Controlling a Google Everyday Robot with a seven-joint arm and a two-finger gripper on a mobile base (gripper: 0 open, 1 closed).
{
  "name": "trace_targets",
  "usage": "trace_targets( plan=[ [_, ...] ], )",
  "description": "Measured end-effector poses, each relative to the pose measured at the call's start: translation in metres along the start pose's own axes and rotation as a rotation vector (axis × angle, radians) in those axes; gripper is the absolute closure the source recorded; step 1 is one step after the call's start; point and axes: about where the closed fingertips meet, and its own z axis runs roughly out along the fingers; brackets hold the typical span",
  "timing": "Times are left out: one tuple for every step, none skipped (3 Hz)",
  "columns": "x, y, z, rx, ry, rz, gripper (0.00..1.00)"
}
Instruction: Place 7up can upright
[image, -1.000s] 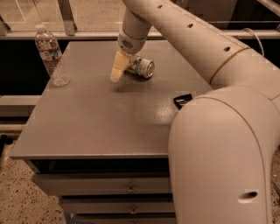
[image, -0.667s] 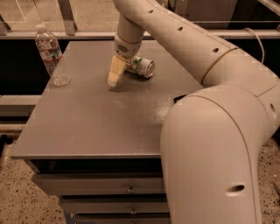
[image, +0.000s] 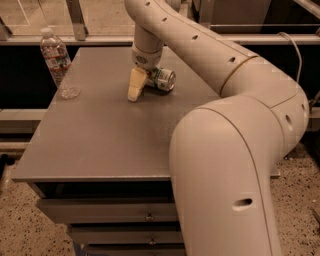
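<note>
Grey tabletop (image: 100, 135) (speckled floor (image: 20, 227) below), pincer (image: 135, 91) low beside sideways 7up can (image: 164, 79)

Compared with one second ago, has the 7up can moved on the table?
No. The 7up can lies on its side at the same spot relative to the water bottle; the gripper hangs beside it, toward the bottle.

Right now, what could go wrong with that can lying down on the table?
1. The 7up can lies on its side next to the gripper, toward the far side of the table. It is round, so a nudge might roll it away.
2. The water bottle stands near the table's left edge; a wide arm swing might knock it off.
</note>
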Motion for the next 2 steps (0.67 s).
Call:
trace_targets(
  plan=[
    [0.0015, -0.0030, -0.0007, 0.004, 0.010, -0.003, 0.42],
    [0.0000, -0.0043, -0.0070, 0.004, 0.010, -0.003, 0.65]
  ],
)
